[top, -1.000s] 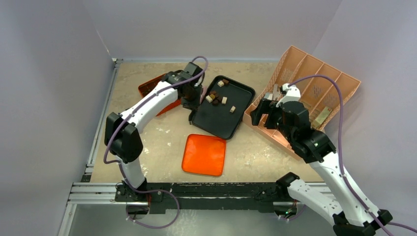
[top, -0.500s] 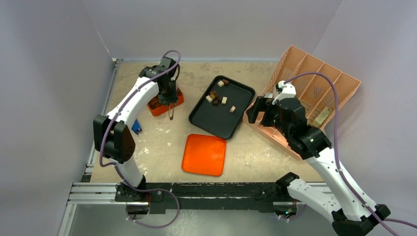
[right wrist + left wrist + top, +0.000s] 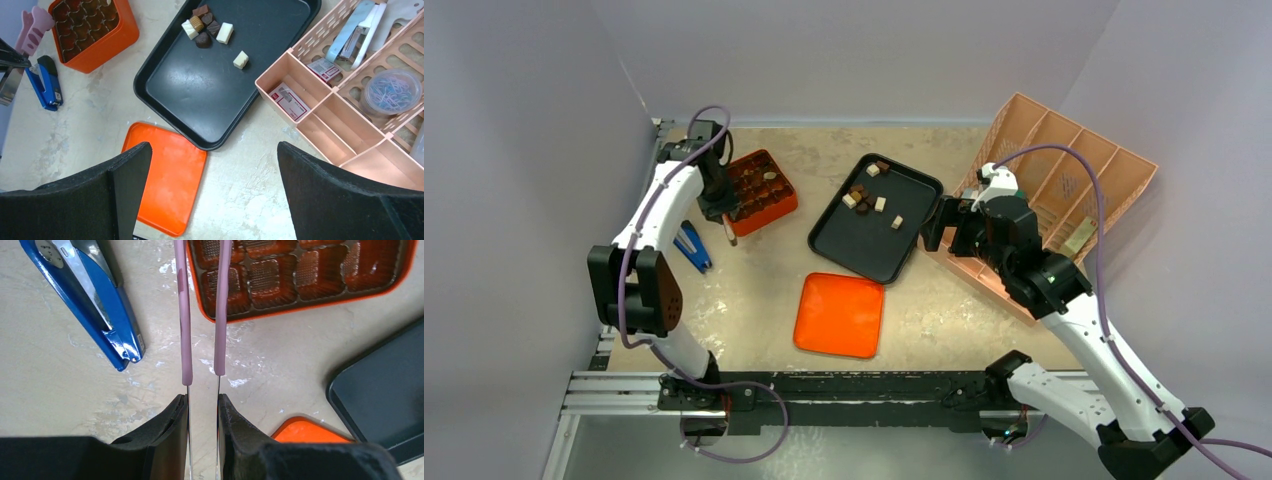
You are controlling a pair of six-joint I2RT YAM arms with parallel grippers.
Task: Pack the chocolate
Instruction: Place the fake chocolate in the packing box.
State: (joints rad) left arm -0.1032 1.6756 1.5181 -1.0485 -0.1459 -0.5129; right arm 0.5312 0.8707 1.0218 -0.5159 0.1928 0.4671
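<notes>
Two-pronged tweezers [image 3: 185,315] over box [image 3: 310,299] edge, tight in left fingers [image 3: 167,437] (right fingers [image 3: 117,187] wide).

Can't see the tips of the tweezers [image 3: 185,315], chopped off with the orange box [image 3: 320,270] at the left wrist view's top edge, and can't count the chocolate [image 3: 861,195] overhead, too tiny.

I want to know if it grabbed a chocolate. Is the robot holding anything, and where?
No chocolate shows in either gripper. The left gripper holds tweezers by their bare metal end. The right gripper is open and empty.
</notes>
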